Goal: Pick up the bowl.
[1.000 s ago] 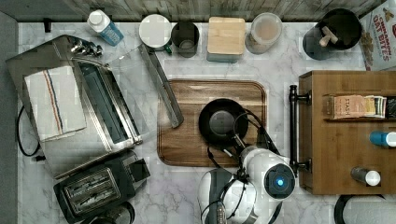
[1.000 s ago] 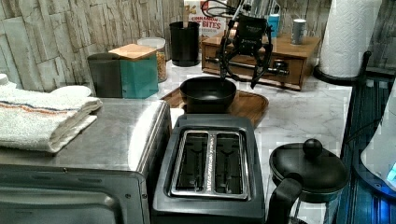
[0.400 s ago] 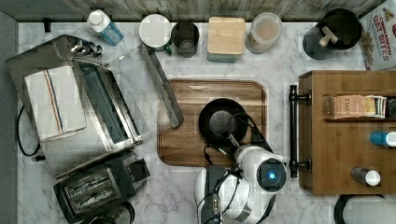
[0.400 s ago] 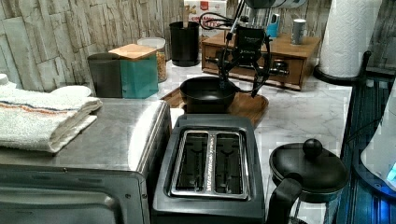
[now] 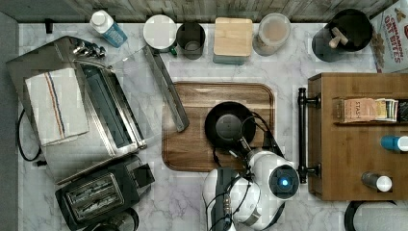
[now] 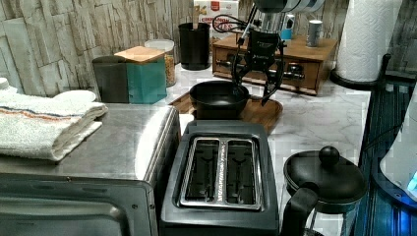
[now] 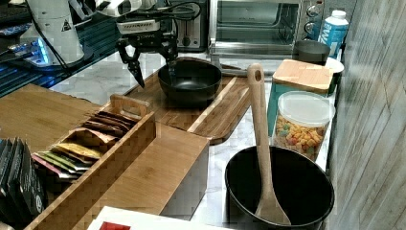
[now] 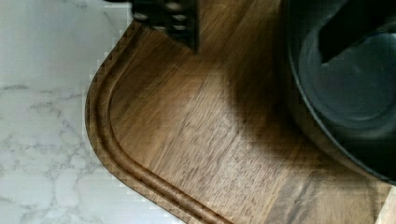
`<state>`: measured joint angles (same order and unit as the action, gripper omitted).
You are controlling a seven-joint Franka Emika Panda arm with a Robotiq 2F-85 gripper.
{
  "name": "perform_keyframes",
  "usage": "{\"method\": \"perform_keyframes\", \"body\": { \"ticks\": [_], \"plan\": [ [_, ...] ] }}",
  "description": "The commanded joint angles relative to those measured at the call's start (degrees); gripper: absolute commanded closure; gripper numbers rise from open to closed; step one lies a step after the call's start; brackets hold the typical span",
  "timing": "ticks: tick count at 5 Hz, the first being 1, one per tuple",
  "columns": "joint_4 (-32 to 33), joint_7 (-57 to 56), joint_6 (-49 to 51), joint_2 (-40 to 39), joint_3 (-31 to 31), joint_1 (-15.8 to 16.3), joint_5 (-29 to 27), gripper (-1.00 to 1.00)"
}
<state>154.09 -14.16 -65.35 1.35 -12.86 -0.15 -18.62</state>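
A: Where does the round, shallow, matte black bowl (image 5: 227, 125) with the flat greyish centre lie?

B: It rests on the dark wooden cutting board with a grooved rim (image 5: 192, 149), toward 3 o'clock of the board's middle in the top view. The left view shows the bowl (image 6: 218, 99) standing upright beyond the black two-slot toaster (image 6: 221, 177).

A: And the robot's black two-fingered gripper (image 6: 255, 93)?

B: It hangs at the bowl's rim, at about 5 o'clock of the bowl in the top view. Its fingers are spread apart. In the right view the gripper (image 7: 154, 73) straddles the rim: one fingertip (image 7: 139, 79) points down outside the bowl over the board, the other (image 7: 171, 71) sits at the inner side of the rim. Whether either pad touches the bowl cannot be told.

A: What does the wrist view add?

B: A dark ribbed finger pad (image 8: 169, 18) stands over the board's rounded corner, and the bowl's wall and grey floor (image 8: 345, 88) lie beside it, crossed by a dark shape.

A: Other landmarks?

B: A large black round pot with a wooden utensil (image 7: 280, 189) stands at 1 o'clock of the bowl in the top view, on the white marble counter (image 5: 288, 72).
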Motion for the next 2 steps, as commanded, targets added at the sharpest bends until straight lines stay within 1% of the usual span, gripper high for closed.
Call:
{"method": "perform_keyframes", "body": {
  "ticks": [1,2],
  "plan": [
    [-6.26,-0.71,0.67,-0.55,-0.01,-0.26,0.62,1.0],
    [-5.96,-0.54,0.83,-0.16,0.11,-0.14,0.65,1.0]
  ]
}}
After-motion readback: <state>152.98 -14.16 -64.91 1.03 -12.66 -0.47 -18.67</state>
